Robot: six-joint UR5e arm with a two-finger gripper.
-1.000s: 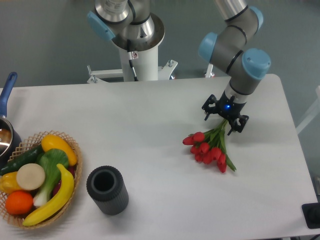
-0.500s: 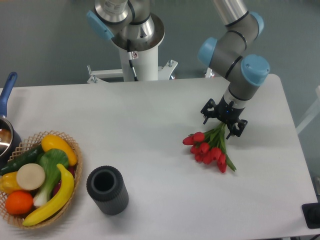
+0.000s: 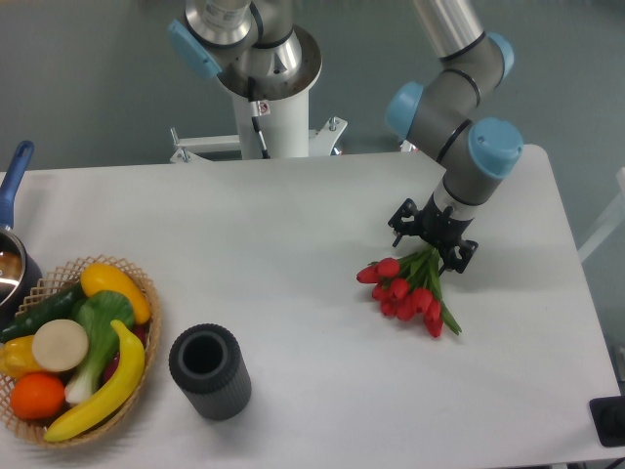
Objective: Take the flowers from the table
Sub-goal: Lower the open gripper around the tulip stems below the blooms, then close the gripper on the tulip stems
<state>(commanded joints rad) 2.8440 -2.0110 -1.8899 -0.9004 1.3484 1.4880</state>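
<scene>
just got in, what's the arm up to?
The arm's gripper is down at the stem end of the flowers, a bunch of red tulips lying on the white table. The bunch is flat on the surface, not lifted. The fingers are open and have not closed on the stems. On the left sit a basket of fruit and vegetables and a dark ribbed cylinder, both untouched.

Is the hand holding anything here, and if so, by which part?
No, nothing: the hand sits over the stem end of the flowers, which lie on the table.
</scene>
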